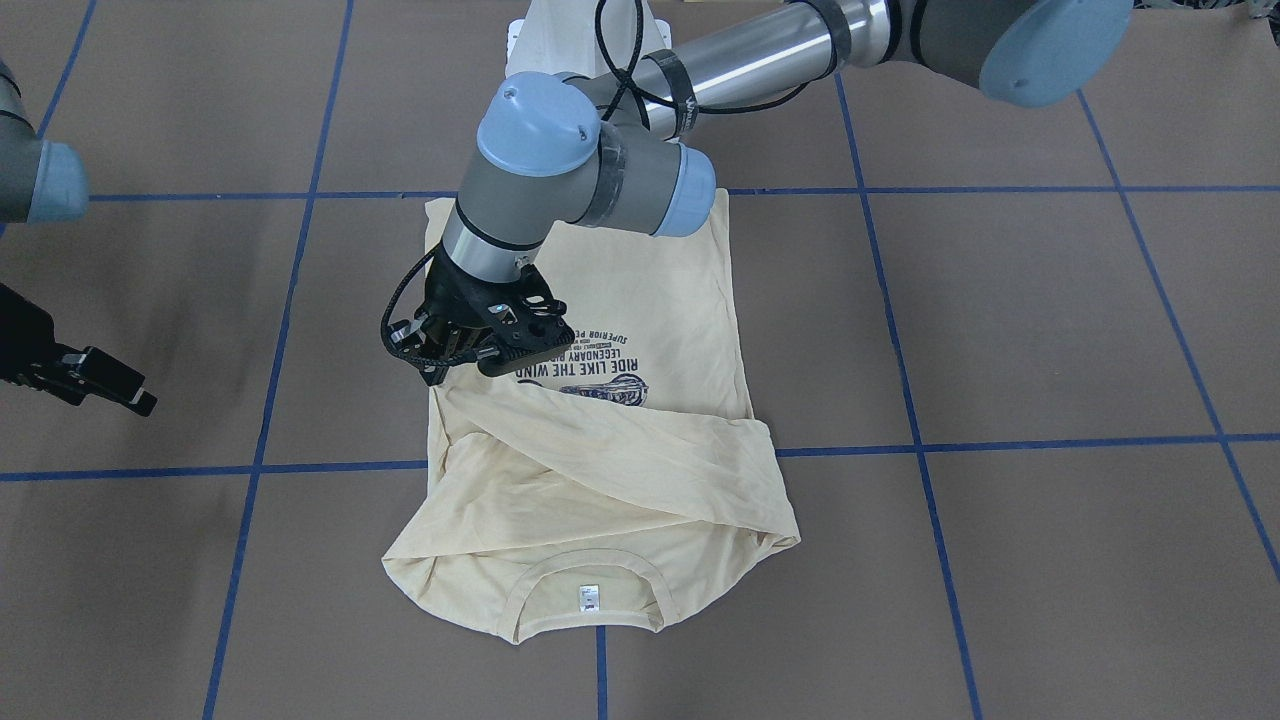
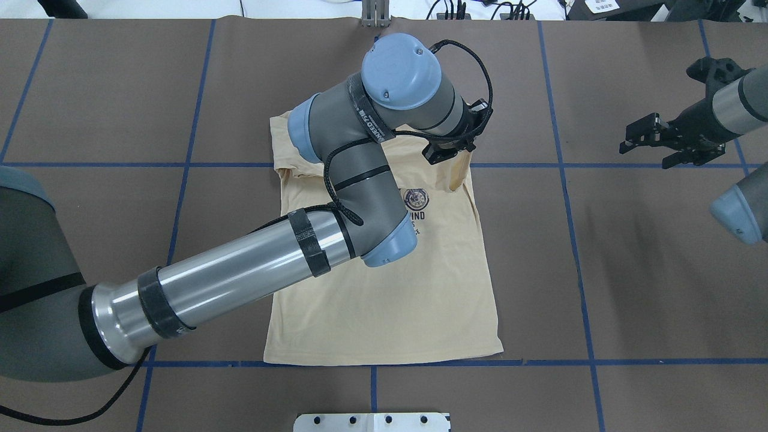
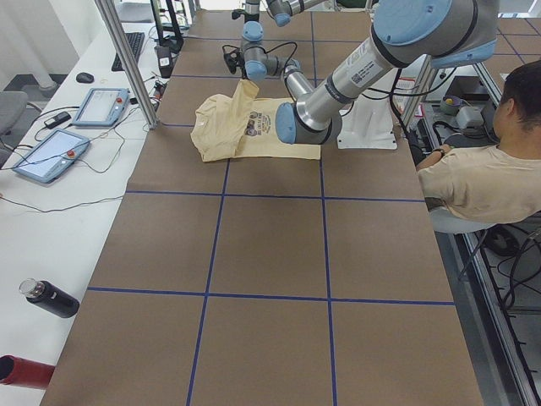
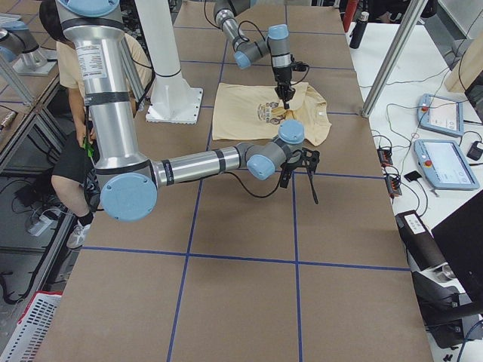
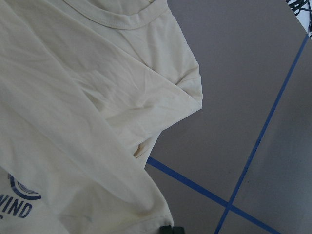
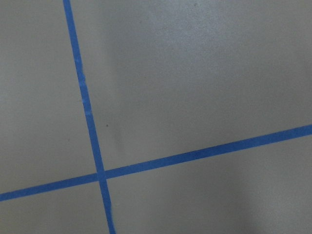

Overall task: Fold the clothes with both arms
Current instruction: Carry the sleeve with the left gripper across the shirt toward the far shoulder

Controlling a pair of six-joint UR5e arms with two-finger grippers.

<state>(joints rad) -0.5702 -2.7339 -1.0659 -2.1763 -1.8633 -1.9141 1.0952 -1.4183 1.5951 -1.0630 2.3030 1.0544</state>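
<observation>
The cream-yellow T-shirt point(image 1: 600, 480) point(image 2: 390, 312) lies print-up on the brown table. Its sleeves are folded across the chest, and its collar with the white neck tag point(image 1: 588, 597) lies on the side far from the robot. My left gripper point(image 1: 445, 375) point(image 2: 447, 153) is shut on the shirt's edge beside the navy print and lifts a peak of fabric point(image 2: 459, 174). In the left wrist view, shirt cloth point(image 5: 73, 97) fills the left half. My right gripper point(image 1: 110, 385) point(image 2: 645, 144) hovers open over bare table, well off to the shirt's side and holding nothing.
Blue tape lines point(image 2: 564, 165) grid the brown table. The white base pedestal point(image 2: 372, 422) stands at the robot's edge. A seated person point(image 3: 473, 178) is beside the table. Tablets point(image 3: 101, 106) and a black bottle point(image 3: 51, 298) sit on the white side bench.
</observation>
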